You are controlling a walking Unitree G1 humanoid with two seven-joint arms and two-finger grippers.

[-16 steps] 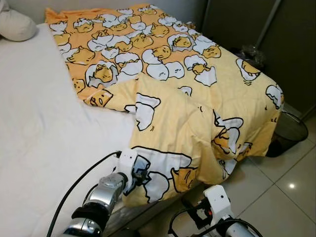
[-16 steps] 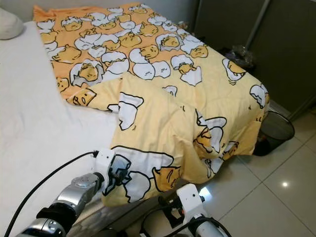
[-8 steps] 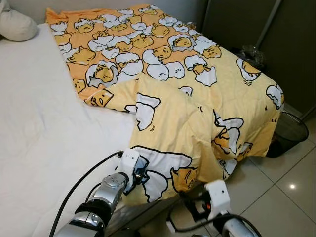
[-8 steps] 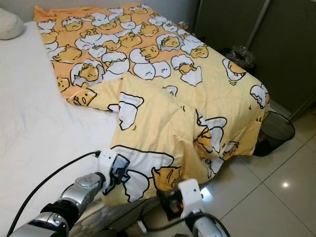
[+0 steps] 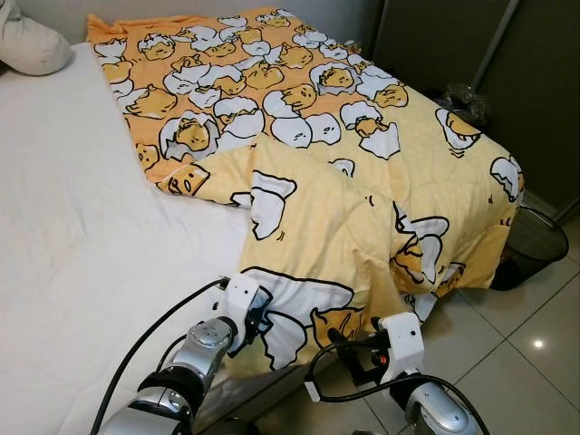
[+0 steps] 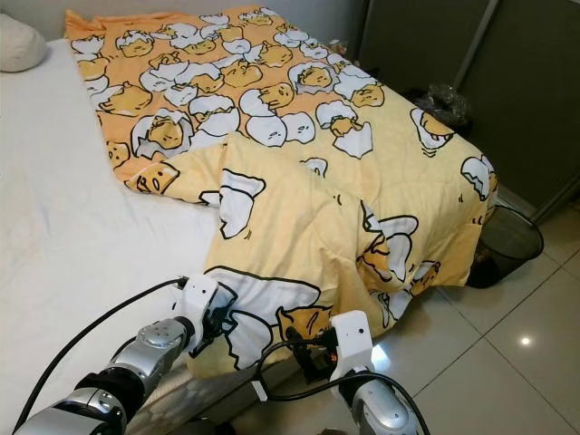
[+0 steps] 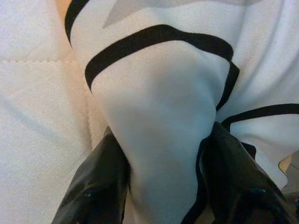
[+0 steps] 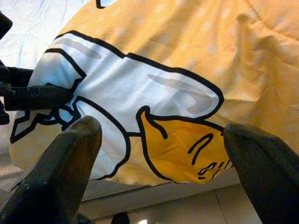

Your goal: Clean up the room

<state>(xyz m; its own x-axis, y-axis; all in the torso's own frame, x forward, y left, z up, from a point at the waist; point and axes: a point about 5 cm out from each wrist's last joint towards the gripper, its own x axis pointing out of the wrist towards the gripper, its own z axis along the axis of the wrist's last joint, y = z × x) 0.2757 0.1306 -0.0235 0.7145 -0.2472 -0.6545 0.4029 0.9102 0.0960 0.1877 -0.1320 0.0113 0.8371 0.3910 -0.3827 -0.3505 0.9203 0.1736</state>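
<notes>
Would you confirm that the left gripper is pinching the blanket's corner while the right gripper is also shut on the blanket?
Not quite. The left gripper is indeed pinching the blanket at its corner, but the right gripper is open: the right wrist view shows its fingers spread wide, short of the fabric.

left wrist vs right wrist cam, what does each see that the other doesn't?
Left wrist: a fold of the blanket pinched between the left gripper's fingers, at close range.

Right wrist: the right gripper's fingers spread wide, short of the blanket's hanging edge; the left gripper clamped on the corner; floor tile below.

Both: the yellow cartoon-egg blanket's white patch with black outlines; white sheet.
</notes>
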